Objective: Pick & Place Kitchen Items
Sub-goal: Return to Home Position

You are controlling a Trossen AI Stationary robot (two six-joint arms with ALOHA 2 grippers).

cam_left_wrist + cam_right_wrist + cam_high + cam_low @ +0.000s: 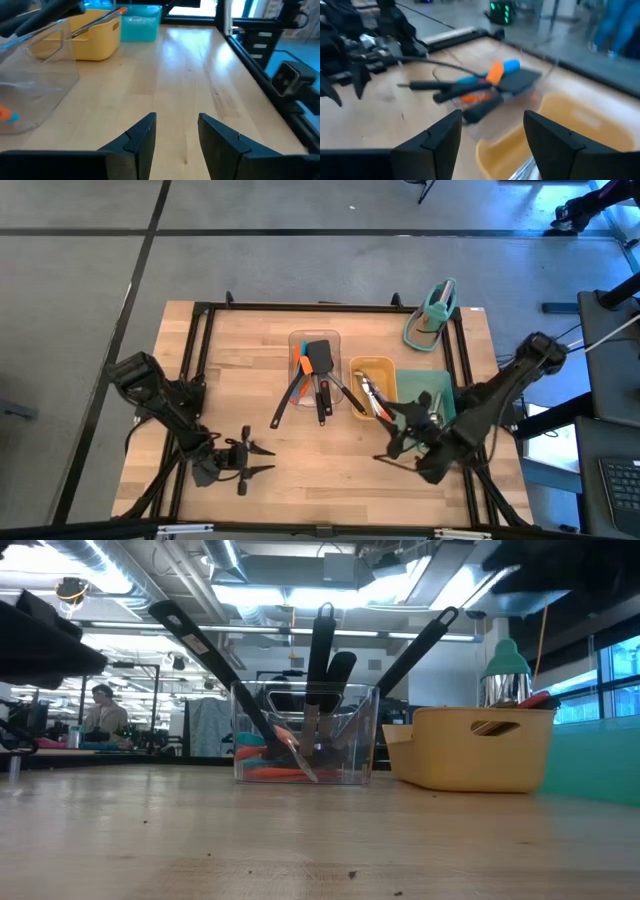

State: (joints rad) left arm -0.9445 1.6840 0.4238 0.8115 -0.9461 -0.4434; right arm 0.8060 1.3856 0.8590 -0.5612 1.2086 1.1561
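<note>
utensils (320, 356) | black/orange/blue, leaning in clear bin (297, 338) | steel ones (374, 401), apparently, yellow bin (372, 362)

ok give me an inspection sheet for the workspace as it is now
surface: wood table, no loose utensils seen on it
job's things: black turners and orange spatula in the clear bin; steel pieces in the yellow bin
clutter: teal stand
grippers: left gripper open, empty, over bare wood left of the bins; right gripper open, empty, beside the yellow bin
cables: pale cable right of the table
surroundings: person at a far desk
</note>
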